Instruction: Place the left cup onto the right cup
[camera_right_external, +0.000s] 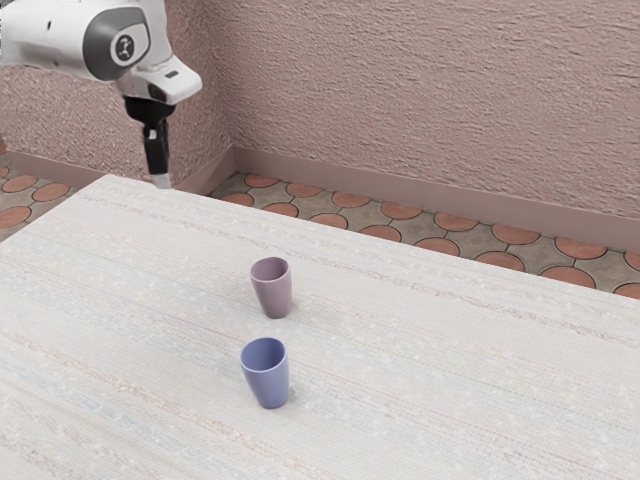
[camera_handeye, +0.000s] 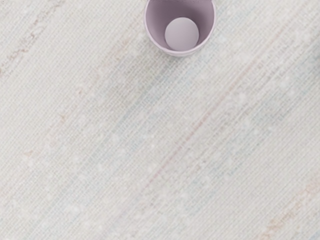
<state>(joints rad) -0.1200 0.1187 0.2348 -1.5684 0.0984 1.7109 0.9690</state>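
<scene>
worktop (camera_right_external: 450, 380): pale washed-out wood look, fine streaky grain, matt. mauve cup (camera_right_external: 271, 287) and blue-violet cup (camera_right_external: 265, 372): smooth, matt, plastic-like, same finish inside and out. wall (camera_right_external: 430, 90): rough pink stucco. floor (camera_right_external: 400, 225): terracotta-look tiles in dull grey grout. arm shell (camera_right_external: 60, 40): smooth white plastic, slight sheen. hand (camera_right_external: 161, 183): matt black.

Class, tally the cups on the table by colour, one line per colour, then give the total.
Mauve cup: 1
Blue cup: 1
Total: 2
</scene>
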